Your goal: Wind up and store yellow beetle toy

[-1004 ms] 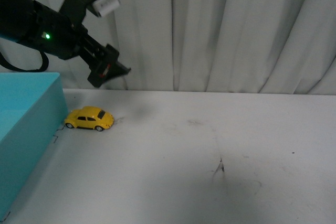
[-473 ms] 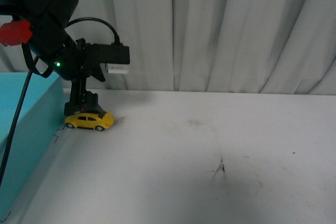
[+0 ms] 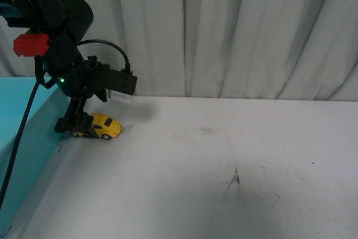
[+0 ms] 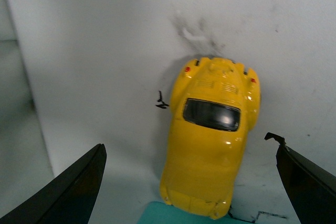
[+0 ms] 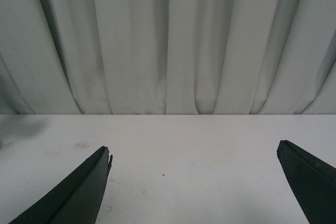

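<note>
I've got the yellow beetle toy [image 3: 104,126] on the white table [image 3: 224,183], tight beside the teal box [image 3: 22,132], with its long axis running out from the box wall. The nose faces the box, and the tail, with 2 red lights, points away from it. The left gripper [image 3: 71,126] hangs low over the car, spread wide. Its 2 fingers [image 4: 73,192] flank the car's sides with clear gaps, so nothing is clamped. The right gripper [image 5: 194,147], which I only see from its own wrist camera, is spread wide too, empty above the table and facing the curtain [image 5: 168,40].
</note>
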Action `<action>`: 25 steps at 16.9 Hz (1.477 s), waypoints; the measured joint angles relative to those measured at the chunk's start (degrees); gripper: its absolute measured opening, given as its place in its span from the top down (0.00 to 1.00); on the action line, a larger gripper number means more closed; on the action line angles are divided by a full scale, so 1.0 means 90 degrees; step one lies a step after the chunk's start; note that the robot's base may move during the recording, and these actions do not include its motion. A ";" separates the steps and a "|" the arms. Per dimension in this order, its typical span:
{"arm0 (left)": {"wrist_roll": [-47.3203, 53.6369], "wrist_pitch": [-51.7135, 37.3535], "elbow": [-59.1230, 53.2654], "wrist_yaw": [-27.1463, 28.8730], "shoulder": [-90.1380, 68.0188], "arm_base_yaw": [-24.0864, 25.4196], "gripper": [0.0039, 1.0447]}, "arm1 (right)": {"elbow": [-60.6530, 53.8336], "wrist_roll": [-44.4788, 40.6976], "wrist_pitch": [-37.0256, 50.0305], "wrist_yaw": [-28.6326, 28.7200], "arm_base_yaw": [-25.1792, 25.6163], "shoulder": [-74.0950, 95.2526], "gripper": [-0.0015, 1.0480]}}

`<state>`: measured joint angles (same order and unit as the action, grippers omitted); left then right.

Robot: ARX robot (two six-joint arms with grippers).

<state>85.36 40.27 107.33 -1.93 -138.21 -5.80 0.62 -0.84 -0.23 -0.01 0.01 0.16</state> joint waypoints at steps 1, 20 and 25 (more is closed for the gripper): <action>0.0078 0.0073 0.0027 0.0073 -0.0049 0.0002 0.06 | 0.0000 0.0000 0.0000 0.0000 0.0000 -0.0002 0.06; -0.0423 0.0823 -0.0563 -0.1137 0.0835 -0.0291 0.63 | 0.0000 0.0002 0.0000 0.0000 0.0000 -0.0002 0.06; -0.1280 0.0245 -0.1222 -0.2419 0.2844 0.0403 0.63 | 0.0000 0.0000 0.0000 0.0000 0.0000 -0.0002 0.06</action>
<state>73.84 42.48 96.33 -23.70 -112.62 -2.17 0.62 -0.84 -0.23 -0.01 0.01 0.14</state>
